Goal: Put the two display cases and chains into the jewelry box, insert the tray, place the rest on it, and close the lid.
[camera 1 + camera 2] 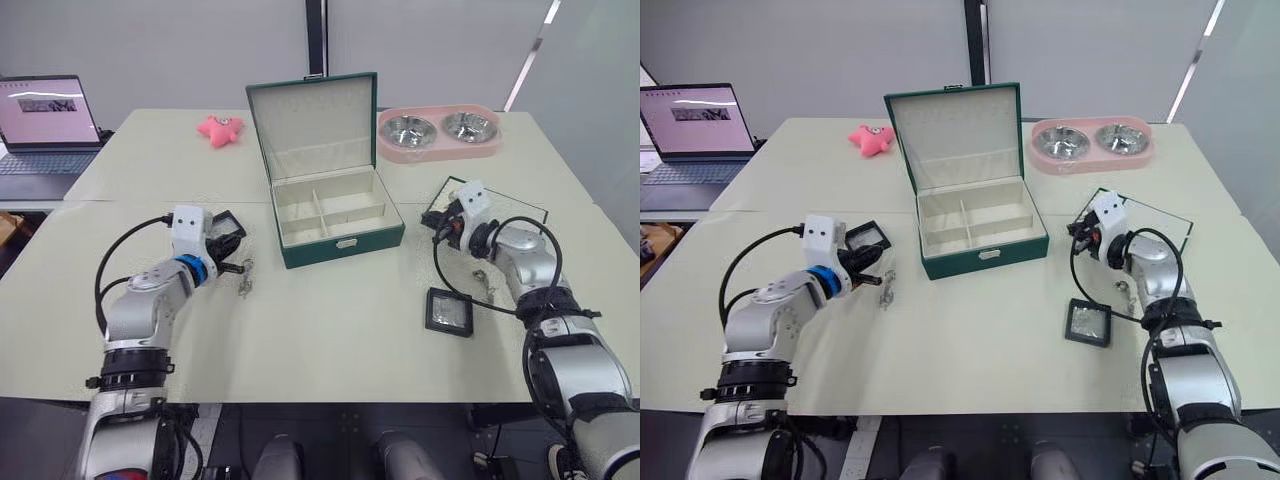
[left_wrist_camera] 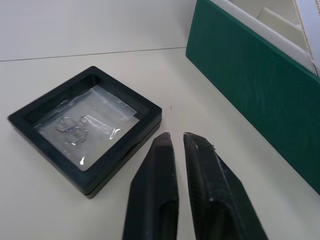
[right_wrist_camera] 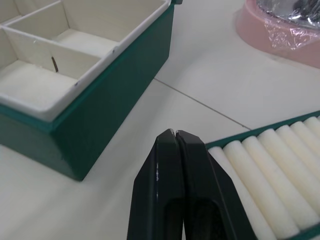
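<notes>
The jewelry box (image 1: 338,243) stands open mid-table, its lid (image 1: 313,122) upright and its cream compartments empty. One display case (image 2: 85,130) with silvery contents lies just past my left gripper (image 2: 176,137), whose fingers are shut on nothing. A thin chain (image 1: 245,278) lies beside that gripper, toward the box. My right gripper (image 3: 175,132) is shut and empty, hovering over the near corner of the tray (image 3: 265,165), right of the box. The second display case (image 1: 449,311) lies nearer the front edge, with another chain (image 1: 483,283) by my right forearm.
A pink double-bowl pet feeder (image 1: 438,132) sits at the back right, a pink star toy (image 1: 219,130) at the back left. A laptop (image 1: 45,125) stands open on a side table at far left.
</notes>
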You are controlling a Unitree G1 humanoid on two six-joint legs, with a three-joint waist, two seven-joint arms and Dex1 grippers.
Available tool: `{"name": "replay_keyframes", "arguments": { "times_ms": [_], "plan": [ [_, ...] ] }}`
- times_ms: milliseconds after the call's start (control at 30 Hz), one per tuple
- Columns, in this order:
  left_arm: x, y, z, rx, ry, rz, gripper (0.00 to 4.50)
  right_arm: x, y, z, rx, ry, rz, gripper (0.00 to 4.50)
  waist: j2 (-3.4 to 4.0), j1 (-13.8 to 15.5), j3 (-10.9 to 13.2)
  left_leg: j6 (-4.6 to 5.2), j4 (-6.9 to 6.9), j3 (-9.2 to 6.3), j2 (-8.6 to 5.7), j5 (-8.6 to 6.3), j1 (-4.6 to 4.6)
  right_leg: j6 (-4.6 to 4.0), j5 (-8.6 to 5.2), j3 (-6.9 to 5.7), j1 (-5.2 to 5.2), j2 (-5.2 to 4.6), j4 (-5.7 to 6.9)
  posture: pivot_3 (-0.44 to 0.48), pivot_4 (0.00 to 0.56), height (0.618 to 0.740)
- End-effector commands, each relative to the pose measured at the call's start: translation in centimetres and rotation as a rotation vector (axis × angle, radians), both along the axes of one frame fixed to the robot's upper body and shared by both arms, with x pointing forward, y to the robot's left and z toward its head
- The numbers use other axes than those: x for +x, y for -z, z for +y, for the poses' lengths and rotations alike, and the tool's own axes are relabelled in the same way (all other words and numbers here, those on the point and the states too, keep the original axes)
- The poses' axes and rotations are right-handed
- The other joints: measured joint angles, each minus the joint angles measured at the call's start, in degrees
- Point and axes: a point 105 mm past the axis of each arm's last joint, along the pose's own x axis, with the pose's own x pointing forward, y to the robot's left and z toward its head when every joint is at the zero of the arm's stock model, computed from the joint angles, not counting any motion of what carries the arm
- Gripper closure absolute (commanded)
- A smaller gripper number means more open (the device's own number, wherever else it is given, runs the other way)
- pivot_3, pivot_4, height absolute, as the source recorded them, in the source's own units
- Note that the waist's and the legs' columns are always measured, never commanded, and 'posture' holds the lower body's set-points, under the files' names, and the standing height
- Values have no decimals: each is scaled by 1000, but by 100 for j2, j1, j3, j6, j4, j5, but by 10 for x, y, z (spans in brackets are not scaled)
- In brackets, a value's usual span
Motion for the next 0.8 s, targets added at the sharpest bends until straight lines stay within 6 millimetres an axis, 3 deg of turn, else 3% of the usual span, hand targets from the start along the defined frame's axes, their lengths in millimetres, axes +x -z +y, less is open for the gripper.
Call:
{"name": "replay_keyframes", "arguments": {
  "times_ms": [33,300,800],
  "plan": [
    [9,-12,-10,8,13,-46,4483,5,-17,7,19,-16,-64,4500,0,-19,0,0,0,-1,0,0,0,0,0,-1,0,0,0,0,150,740],
    [21,0,-42,34,106,-18,4483,-2,-3,36,18,-151,-6,4500,-1,-91,-1,-1,1,-3,-2,1,0,0,0,-3,3,-1,2,0,150,740],
    [3,17,-72,50,320,50,4483,-41,10,55,62,-367,62,4500,1,-97,-1,-2,2,-8,-2,1,2,0,0,-5,6,0,7,0,150,740]
  ]
}}
